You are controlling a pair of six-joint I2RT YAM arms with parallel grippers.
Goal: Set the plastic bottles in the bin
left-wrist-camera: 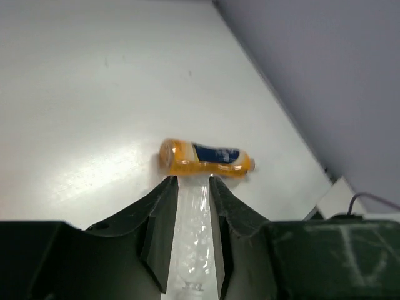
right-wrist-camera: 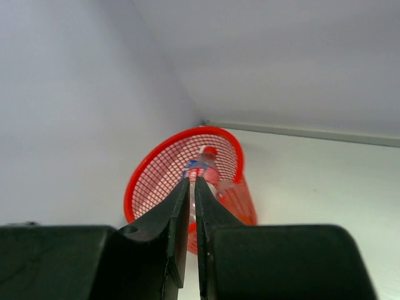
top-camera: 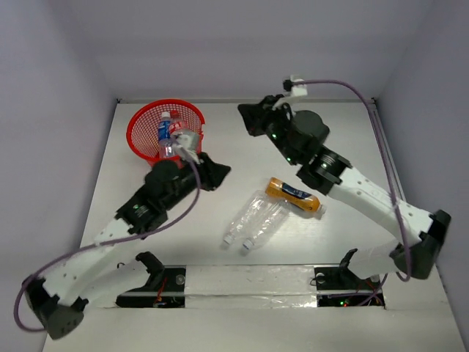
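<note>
The left pincer is open, facing a clear bottle, presumably bound for the red mesh bin at ten o'clock; the right pincer is together, empty.

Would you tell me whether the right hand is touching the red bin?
Apart. The top external view shows a plain stretch of bare table between the right hand and the bin.

I'm seeing two labelled bottles standing in the red bin; clear bottles and an orange bottle are lying to its right.
</note>
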